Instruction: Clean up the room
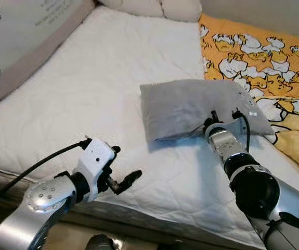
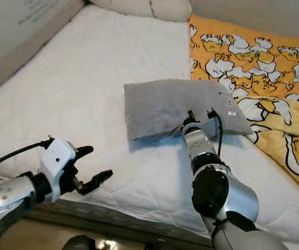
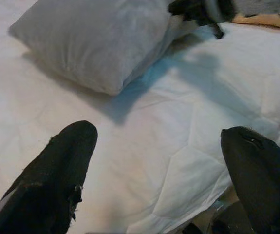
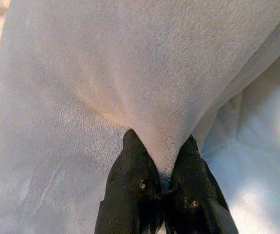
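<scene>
- Right gripper [image 4: 161, 168] was pinched tight on the near edge of the grey pillow [image 1: 191, 107].
- Pillow lay on the white mattress [image 1: 97, 94], beside the orange duck blanket [image 1: 263, 57].
- Left gripper [image 1: 126, 179] hovered spread wide, holding nothing, over the mattress's front edge.

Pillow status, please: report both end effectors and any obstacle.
Right end effector shut on grey pillow, pinching its near edge. Left end effector open, above white mattress, apart from pillow. Yellow blanket beside pillow; nothing blocking.
</scene>
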Tool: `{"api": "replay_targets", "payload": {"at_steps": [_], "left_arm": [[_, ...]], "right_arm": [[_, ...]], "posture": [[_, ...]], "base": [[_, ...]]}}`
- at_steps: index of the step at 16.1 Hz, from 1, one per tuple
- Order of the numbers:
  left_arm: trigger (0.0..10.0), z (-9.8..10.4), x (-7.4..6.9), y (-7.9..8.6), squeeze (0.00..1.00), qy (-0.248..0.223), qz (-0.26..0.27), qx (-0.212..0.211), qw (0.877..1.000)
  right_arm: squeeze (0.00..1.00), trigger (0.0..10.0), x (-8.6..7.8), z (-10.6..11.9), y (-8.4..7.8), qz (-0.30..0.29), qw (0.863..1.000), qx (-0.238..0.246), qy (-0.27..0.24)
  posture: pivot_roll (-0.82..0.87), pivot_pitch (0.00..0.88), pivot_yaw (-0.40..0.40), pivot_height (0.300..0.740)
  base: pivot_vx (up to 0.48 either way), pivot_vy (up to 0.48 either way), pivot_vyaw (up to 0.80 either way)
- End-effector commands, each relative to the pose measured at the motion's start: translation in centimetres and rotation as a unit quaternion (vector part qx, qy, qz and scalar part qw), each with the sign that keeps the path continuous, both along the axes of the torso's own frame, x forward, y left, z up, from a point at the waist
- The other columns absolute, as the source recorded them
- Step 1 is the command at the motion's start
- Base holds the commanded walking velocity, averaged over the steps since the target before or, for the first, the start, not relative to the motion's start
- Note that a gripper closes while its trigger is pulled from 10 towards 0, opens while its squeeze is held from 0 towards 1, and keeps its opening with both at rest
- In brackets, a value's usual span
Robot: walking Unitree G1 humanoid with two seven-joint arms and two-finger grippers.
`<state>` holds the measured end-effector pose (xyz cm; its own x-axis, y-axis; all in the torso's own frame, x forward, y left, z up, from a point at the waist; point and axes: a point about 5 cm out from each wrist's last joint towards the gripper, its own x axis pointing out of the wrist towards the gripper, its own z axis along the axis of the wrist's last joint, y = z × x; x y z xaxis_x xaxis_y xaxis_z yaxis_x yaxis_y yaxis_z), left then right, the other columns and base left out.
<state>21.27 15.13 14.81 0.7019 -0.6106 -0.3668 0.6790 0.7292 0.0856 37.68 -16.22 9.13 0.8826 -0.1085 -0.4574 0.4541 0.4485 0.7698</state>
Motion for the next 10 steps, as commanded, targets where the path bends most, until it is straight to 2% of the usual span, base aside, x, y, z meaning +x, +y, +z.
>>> {"api": "replay_targets", "payload": {"at_steps": [1, 4, 6, 8, 9, 10], "left_arm": [[10.0, -0.2, 0.7, 0.2, 0.0, 0.001, 0.027, -0.027, 0.999], [10.0, -0.7, 2.2, 0.2, 0.0, 0.009, 0.057, -0.059, 0.997], [10.0, -1.1, 3.9, 0.6, 0.0, -0.003, 0.085, -0.047, 0.995], [10.0, -0.8, 5.2, 1.2, 0.0, -0.023, 0.109, -0.043, 0.993], [10.0, -0.6, 6.0, 2.2, 0.0, -0.038, 0.136, -0.031, 0.989], [10.0, -0.3, 6.4, 3.0, 0.0, -0.047, 0.153, -0.025, 0.987]], "right_arm": [[0.0, 0.0, 0.4, 0.8, 0.1, 0.012, 1.0, -0.019, -0.013], [0.0, 0.0, 1.0, 1.9, 1.0, 0.047, 0.998, -0.022, -0.04], [0.0, 0.0, 1.5, 2.8, 2.5, 0.098, 0.993, -0.029, -0.061], [0.0, 0.0, 2.0, 4.2, 3.8, 0.171, 0.979, -0.052, -0.098], [0.0, 0.0, 2.3, 5.6, 4.7, 0.24, 0.958, -0.067, -0.144], [0.0, 0.0, 2.5, 6.7, 5.2, 0.281, 0.941, -0.066, -0.179]], "posture": [[0.11, 0.0, -0.068, 0.74], [0.05, 0.0, -0.024, 0.74], [0.01, 0.0, 0.019, 0.74], [0.01, 0.0, 0.022, 0.74], [0.02, 0.0, 0.034, 0.74], [0.02, 0.0, 0.043, 0.74]], "base": [[0.0, 0.0, 0.0], [0.0, 0.0, 0.0], [0.0, 0.0, 0.0], [0.0, 0.0, 0.0], [0.0, 0.0, 0.0], [0.0, 0.0, 0.0]]}}
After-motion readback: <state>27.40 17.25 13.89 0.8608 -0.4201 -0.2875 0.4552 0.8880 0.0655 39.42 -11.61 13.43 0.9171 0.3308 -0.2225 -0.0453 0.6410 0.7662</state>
